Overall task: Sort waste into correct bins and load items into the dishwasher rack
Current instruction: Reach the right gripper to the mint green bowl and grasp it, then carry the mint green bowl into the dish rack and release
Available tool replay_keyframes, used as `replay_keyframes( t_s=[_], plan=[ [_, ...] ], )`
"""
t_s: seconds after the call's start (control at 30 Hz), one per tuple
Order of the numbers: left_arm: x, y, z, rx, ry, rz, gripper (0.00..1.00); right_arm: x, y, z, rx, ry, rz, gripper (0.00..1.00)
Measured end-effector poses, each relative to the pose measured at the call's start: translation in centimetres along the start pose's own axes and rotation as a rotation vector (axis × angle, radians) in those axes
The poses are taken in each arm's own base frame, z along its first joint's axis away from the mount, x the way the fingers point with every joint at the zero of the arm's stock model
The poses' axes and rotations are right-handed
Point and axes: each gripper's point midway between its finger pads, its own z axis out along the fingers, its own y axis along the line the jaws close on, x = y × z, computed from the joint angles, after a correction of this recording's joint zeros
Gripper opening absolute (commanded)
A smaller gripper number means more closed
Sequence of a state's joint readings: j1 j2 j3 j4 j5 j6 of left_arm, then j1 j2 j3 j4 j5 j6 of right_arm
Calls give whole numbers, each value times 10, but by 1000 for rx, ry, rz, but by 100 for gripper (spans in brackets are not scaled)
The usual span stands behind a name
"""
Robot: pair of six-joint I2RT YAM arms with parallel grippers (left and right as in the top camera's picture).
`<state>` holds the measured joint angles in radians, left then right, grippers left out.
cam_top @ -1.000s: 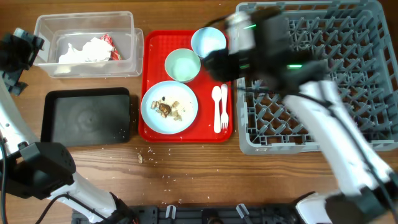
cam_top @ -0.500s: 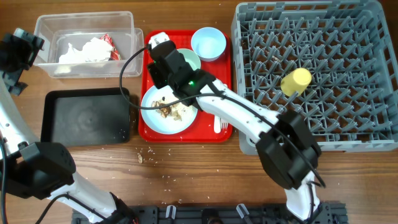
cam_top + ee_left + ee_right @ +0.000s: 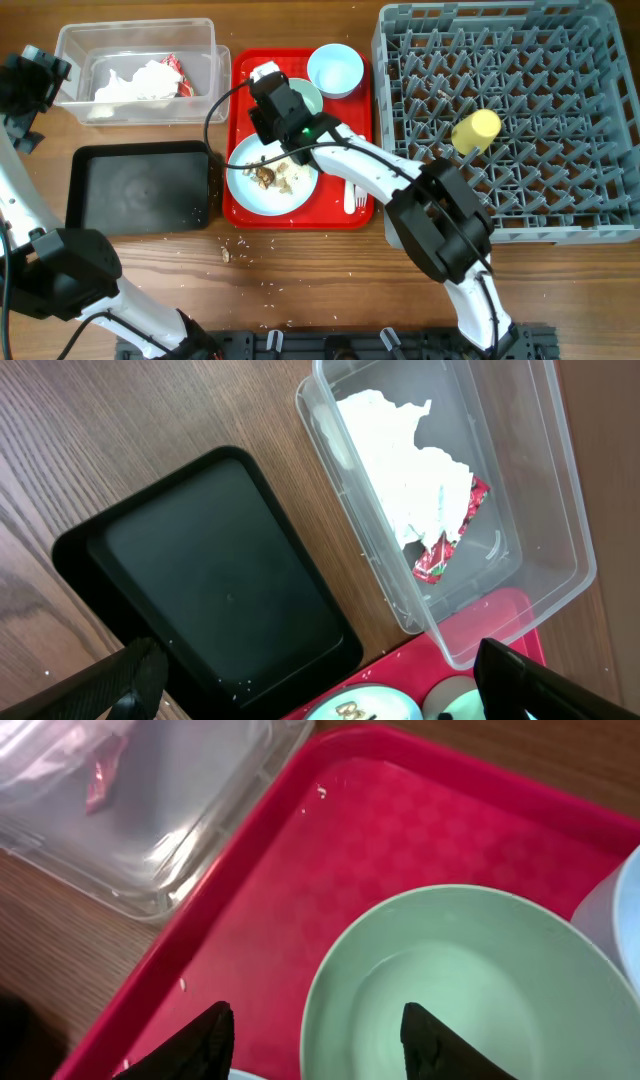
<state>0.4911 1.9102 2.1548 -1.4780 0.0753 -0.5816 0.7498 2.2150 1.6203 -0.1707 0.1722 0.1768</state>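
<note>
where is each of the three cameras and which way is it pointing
Overhead: fixed above the table, facing straight down on clear tub, black tray, red tray, dishwasher rack; left arm and right arm show.
Left wrist: on the left arm, high, facing down at black tray and clear tub; left gripper fingers at bottom corners.
Right wrist: on the right arm, low over the red tray, facing the pale green bowl; right gripper fingers at bottom edge.
Shared: both wrist views catch clear tub and red tray.

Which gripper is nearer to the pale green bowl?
Right. The right gripper hangs just above the pale green bowl; the left gripper is far away, beyond the clear tub.
</note>
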Motion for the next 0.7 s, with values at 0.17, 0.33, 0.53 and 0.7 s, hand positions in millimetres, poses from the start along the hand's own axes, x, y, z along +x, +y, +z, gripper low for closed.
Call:
replay_keyframes(
  t_s=[0.17,0.33,0.53,0.7],
  plan=[
    [0,0,0,0,-1,0,100,8,0,6,3,17,-7,56],
    [0,0,0,0,0,0,100,15,-1,12,5,33,-13,55],
    [0,0,0,0,0,0,100,26,0,18,3,59,-16,46],
    [0,0,0,0,0,0,100,27,0,19,4,67,-4,15]
  ],
)
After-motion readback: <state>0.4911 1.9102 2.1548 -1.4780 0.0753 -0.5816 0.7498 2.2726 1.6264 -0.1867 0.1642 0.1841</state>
